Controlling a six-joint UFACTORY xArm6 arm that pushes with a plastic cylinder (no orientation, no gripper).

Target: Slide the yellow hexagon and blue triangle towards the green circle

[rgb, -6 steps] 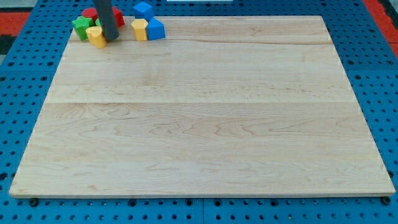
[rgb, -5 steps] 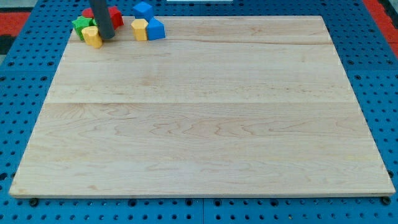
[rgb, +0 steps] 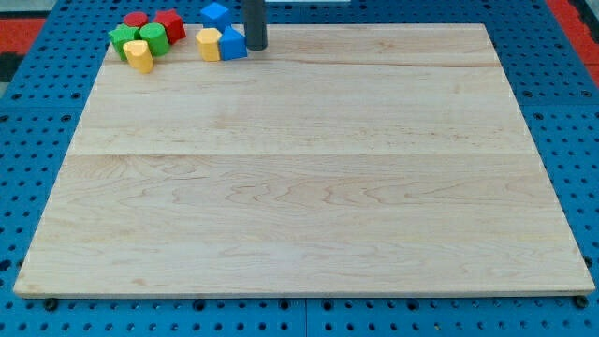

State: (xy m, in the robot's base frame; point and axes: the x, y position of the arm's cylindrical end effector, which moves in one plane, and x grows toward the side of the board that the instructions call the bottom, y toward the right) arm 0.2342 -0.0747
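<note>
The yellow hexagon [rgb: 209, 43] and the blue triangle [rgb: 234, 44] sit side by side, touching, near the board's top edge at the view's upper left. The green circle [rgb: 154, 38] lies a short way to their left, inside a cluster of blocks. My tip [rgb: 255, 49] rests on the board right next to the blue triangle's right side; I cannot tell whether it touches. The dark rod rises from it out of the view's top.
Around the green circle are a green star-like block [rgb: 120, 38], two red blocks [rgb: 136, 21] [rgb: 170, 22] and a second yellow block [rgb: 139, 56]. Another blue block [rgb: 216, 14] sits above the hexagon at the wooden board's top edge [rgb: 374, 25].
My tip has moved from beside the left yellow block, over to the right side of the blue triangle. The left yellow block shifted slightly left; the green circle is now uncovered.
</note>
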